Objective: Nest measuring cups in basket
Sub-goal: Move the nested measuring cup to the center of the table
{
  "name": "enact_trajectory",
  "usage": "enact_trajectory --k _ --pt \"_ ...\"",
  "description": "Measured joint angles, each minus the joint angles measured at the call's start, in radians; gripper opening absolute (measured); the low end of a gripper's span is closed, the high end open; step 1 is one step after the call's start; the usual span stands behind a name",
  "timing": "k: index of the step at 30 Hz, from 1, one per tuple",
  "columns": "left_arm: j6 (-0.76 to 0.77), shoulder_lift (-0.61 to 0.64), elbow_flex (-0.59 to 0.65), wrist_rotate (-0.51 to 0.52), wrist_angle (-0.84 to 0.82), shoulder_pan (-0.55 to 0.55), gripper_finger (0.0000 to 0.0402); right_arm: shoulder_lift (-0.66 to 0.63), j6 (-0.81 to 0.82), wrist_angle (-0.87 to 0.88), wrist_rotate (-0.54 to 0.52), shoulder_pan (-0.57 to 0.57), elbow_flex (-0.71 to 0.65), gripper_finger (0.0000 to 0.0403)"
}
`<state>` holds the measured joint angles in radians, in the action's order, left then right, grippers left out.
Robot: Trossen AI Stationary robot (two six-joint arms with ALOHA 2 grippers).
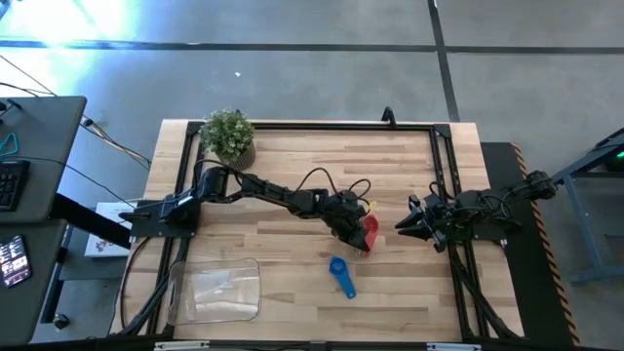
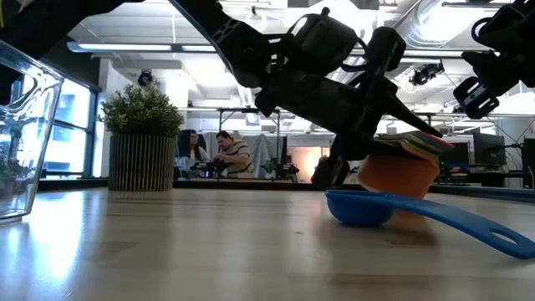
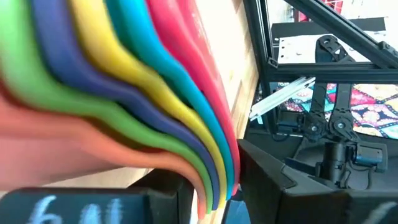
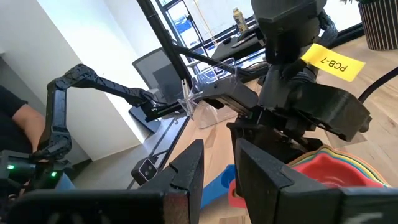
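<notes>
A nested stack of measuring cups (image 1: 369, 234), red innermost and orange outermost (image 2: 399, 176), sits at the table's middle. My left gripper (image 3: 214, 193) reaches it from the left and is shut on the fanned handles. One blue cup (image 1: 340, 273) lies alone on its base just nearer, its handle toward the near edge. The clear basket (image 1: 175, 283) stands at the near left. My right gripper (image 1: 402, 226) waits open to the right of the stack, touching nothing. My left gripper pinches the stacked handles close to the bowls (image 3: 219, 177) between its two fingers (image 3: 264, 177), several layers together. It comes from the table's left, slanting a little downward. The stack's orange bowl (image 2: 393, 186) is low at the table behind the blue cup; whether it rests there I cannot tell.
A small potted plant (image 1: 229, 136) stands at the far left corner. A black frame (image 1: 444, 156) runs round the table's edges. Bare wood lies between the stack and the basket. People sit in the room beyond the far edge (image 2: 221, 155).
</notes>
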<state>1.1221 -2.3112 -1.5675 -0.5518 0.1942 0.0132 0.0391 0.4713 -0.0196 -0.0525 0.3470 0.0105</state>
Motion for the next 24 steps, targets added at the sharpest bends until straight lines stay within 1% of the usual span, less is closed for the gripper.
enact_trajectory --k 3,10,14,18,24 --pt "0.002 0.000 0.000 0.000 -0.003 0.000 0.0119 0.000 0.000 0.000 0.000 0.000 0.000 0.0087" --pt "0.003 0.000 0.000 0.000 -0.048 0.000 0.0178 0.000 0.000 0.000 0.000 0.000 0.000 0.0087" --pt "0.016 0.001 0.000 0.001 -0.054 0.000 0.0202 0.000 0.000 0.000 0.000 0.000 0.000 0.0087" --pt "0.029 0.001 0.000 0.003 -0.059 0.000 0.0214 0.000 0.000 0.000 0.000 0.000 0.000 0.0087" --pt "0.035 0.042 0.000 0.025 -0.094 0.000 0.0216 0.000 0.000 0.000 0.000 0.000 0.000 0.0087"
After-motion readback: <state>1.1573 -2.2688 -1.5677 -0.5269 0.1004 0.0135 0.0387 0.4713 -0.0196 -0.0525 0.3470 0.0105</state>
